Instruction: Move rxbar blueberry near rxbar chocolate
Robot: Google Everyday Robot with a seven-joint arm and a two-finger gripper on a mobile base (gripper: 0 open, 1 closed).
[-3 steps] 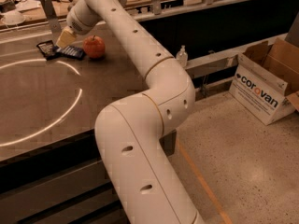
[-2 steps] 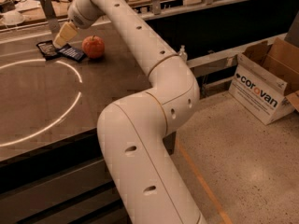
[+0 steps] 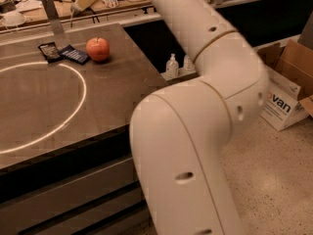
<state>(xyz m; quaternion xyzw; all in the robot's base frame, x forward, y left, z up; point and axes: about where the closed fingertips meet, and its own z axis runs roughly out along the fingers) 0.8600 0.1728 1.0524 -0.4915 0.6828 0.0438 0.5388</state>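
The rxbar blueberry (image 3: pixel 74 54), a navy-blue wrapper, lies flat on the dark table (image 3: pixel 107 106) at its far side. The rxbar chocolate (image 3: pixel 49 51), a black wrapper, lies right beside it on the left, the two touching or nearly so. A red apple (image 3: pixel 98 49) stands just right of the blue bar. My gripper (image 3: pixel 73 12) hangs in the air above and behind the bars, well clear of them, at the end of the big white arm (image 3: pixel 195 131).
A grey metal post (image 3: pixel 51 13) stands behind the black bar. A white light ring (image 3: pixel 84 89) marks the tabletop. Two small bottles (image 3: pixel 172 65) sit off the table's right edge. A cardboard box (image 3: pixel 286 99) is on the floor at right.
My gripper has risen up and away from the bars, which stay on the table. The arm has swung.
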